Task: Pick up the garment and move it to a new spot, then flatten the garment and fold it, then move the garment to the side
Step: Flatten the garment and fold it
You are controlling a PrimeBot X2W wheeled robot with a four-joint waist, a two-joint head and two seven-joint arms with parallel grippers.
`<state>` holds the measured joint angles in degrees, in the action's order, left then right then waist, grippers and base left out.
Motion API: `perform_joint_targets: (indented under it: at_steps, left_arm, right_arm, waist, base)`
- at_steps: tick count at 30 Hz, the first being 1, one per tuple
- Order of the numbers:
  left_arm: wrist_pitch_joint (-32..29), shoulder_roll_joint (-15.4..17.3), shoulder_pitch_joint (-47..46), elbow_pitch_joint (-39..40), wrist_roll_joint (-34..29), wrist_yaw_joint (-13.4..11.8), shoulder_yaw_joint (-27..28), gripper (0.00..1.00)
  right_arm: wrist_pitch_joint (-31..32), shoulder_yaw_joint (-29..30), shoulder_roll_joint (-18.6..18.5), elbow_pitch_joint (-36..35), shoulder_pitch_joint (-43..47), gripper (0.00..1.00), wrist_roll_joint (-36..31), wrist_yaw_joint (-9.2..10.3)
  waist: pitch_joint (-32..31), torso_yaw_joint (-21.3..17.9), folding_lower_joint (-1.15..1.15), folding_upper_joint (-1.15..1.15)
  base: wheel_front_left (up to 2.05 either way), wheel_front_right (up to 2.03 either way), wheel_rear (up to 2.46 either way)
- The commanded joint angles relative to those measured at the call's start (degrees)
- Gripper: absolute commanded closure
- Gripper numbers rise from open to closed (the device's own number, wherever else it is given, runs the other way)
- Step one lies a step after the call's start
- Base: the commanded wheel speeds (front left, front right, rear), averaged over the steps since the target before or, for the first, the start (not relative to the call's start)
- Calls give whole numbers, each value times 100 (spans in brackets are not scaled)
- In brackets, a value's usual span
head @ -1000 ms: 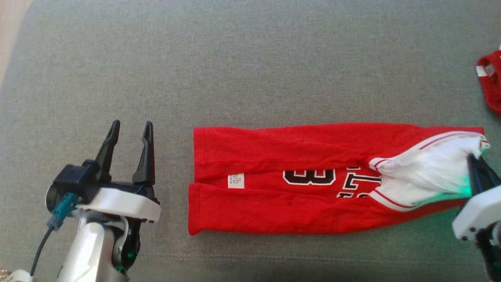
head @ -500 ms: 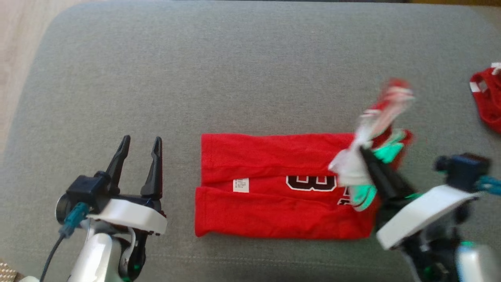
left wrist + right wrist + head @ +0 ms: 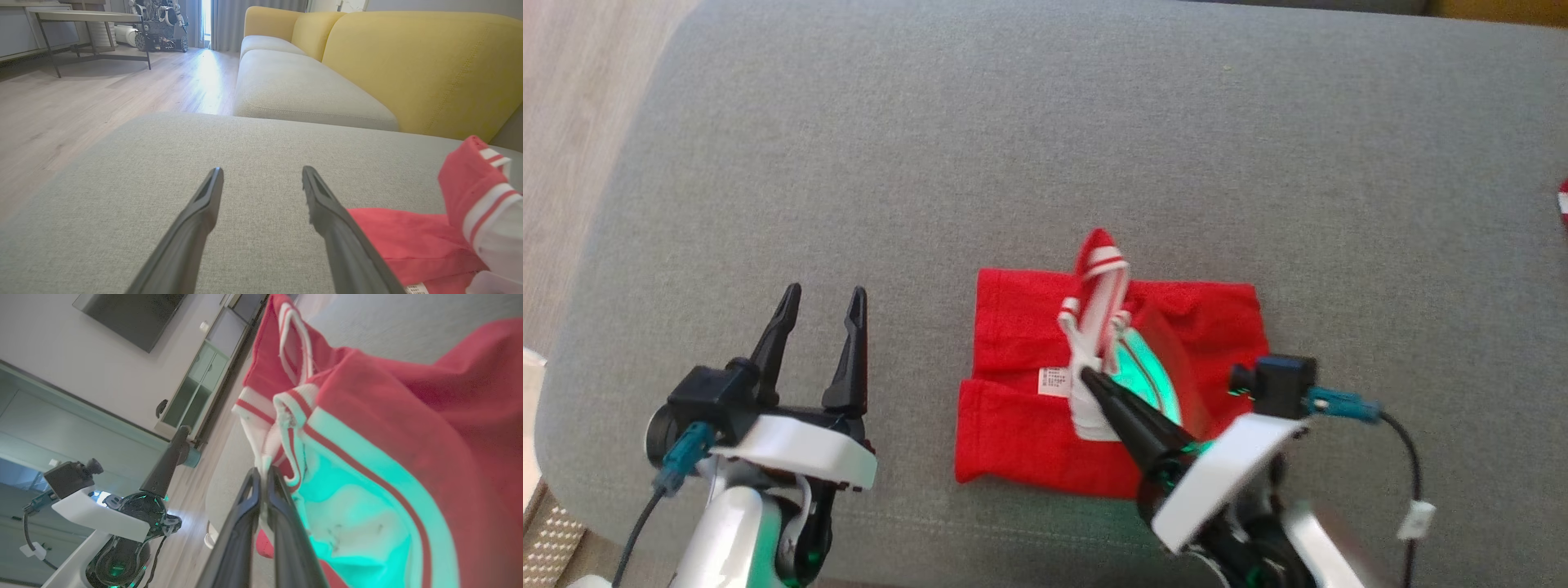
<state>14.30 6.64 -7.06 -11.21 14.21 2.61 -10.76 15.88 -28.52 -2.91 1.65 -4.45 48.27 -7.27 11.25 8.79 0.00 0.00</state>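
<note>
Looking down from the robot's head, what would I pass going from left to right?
Wooden floor → left gripper → red garment → scrap of red-and-white cloth at the right edge.

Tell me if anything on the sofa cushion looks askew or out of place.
The red jersey is only half folded. Its striped end stands up, pinched in the right gripper, and the flaps' left edges don't line up.

Nothing legible from where I look.
A small white label on the red garment before me carries rows of tiny print, too small for me to read.
</note>
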Motion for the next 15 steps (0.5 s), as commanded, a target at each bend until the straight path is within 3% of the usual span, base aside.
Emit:
perform_joint_targets:
  at_steps: [1, 11, 12, 13, 14, 15]
  left_arm:
    - [70, 24, -147, 172, -16, 25, 149, 0]
    - [70, -27, -256, 132, -15, 69, 95, 0]
    - [70, -29, -256, 132, -15, 68, 101, 0]
    - [70, -30, -256, 130, -14, 69, 110, 0]
    - [70, -30, -256, 125, -15, 69, 119, 0]
    - [70, -30, -254, 121, -17, 69, 125, 0]
  right_arm:
    - [-205, -310, 2, 1, -353, 100, 190, -22]
    - [-986, -1050, 2, 1364, -1221, 100, 676, -22]
    - [-1042, -1120, 2, 1447, -1295, 79, 699, -22]
    - [-1107, -1185, 2, 1504, -1361, 14, 732, -22]
    - [-1168, -1252, 2, 1549, -1424, 0, 754, -22]
    - [-1227, -1320, 3, 1581, -1486, 0, 754, -22]
  waist:
    - [37, 36, 0, 0]
    - [151, 151, 0, 0]
    - [159, 148, 0, 0]
    - [165, 143, 0, 0]
    - [165, 134, 0, 0]
    - [161, 125, 0, 0]
  base:
    - [0, 0, 0]
    - [0, 0, 0]
    - [0, 0, 0]
    - [0, 0, 0]
    - [0, 0, 0]
    - [0, 0, 0]
